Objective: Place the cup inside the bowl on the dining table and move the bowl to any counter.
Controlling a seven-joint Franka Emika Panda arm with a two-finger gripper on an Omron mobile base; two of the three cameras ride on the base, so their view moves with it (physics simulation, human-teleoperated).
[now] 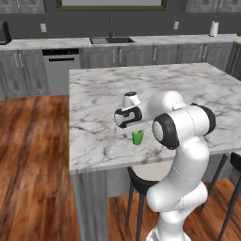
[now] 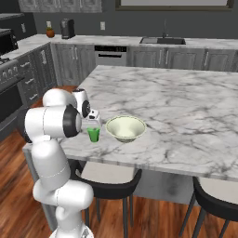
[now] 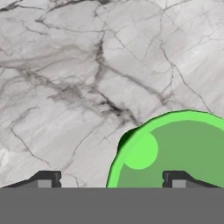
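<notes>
Over cup (image 3: pixel 175 153) on dining table (image 1: pixel 188 84): pincer (image 3: pixel 111 179) spread wide, grasping nothing.

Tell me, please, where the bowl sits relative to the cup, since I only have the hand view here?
Observer: In the right base view, the bowl stands just to the right of the cup, close but not touching.
Operator: Thank you. Is the cup upright?
Observer: Yes, it is upright on the dining table, near the edge closest to the robot.
Operator: And where is the gripper relative to the cup?
Observer: The gripper hangs close above the cup with its jaws open, and it is not gripping the cup.
</notes>
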